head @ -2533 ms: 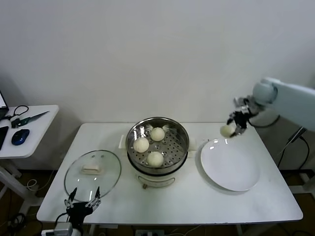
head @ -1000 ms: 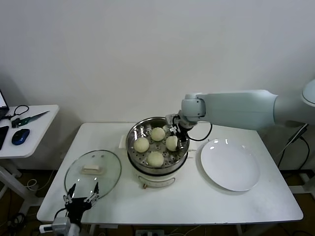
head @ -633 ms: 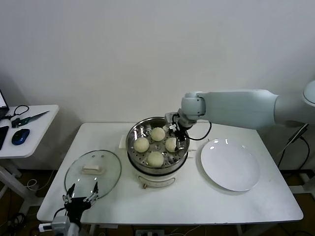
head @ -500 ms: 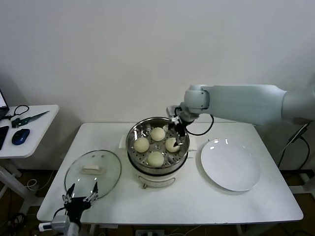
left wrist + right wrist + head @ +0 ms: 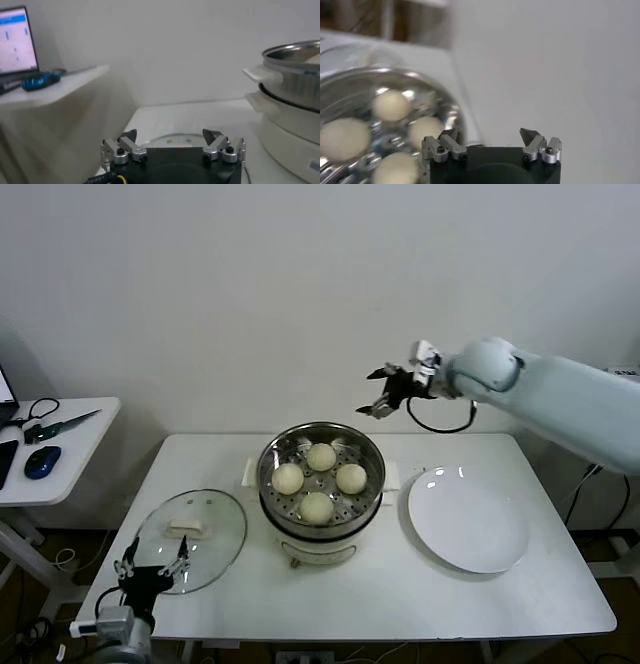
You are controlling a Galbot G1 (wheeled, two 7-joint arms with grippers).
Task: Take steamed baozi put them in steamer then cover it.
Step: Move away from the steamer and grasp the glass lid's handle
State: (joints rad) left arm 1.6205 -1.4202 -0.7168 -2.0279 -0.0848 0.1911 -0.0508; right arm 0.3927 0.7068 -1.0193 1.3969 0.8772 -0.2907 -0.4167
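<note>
Several cream-white baozi [image 5: 318, 479] lie in the shiny steel steamer [image 5: 372, 452] on its cream pot base at the table's middle; they also show in the right wrist view [image 5: 390, 105]. My right gripper [image 5: 382, 402] is open and empty, raised above and behind the steamer's right rim. The glass cover [image 5: 190, 534] with its white handle lies flat on the table to the left of the steamer. My left gripper [image 5: 150, 569] is open and empty, low at the table's front left edge, just in front of the cover. The steamer's side [image 5: 295, 75] shows in the left wrist view.
A flat white plate [image 5: 467, 519] lies bare on the table to the right of the steamer. A small side table [image 5: 60, 446] with a mouse and scissors stands at the far left. A wall runs close behind the table.
My right gripper let go of the last baozi in the steamer, opened, and rose up and back to the right. My left gripper shifted slightly left at the front edge.
</note>
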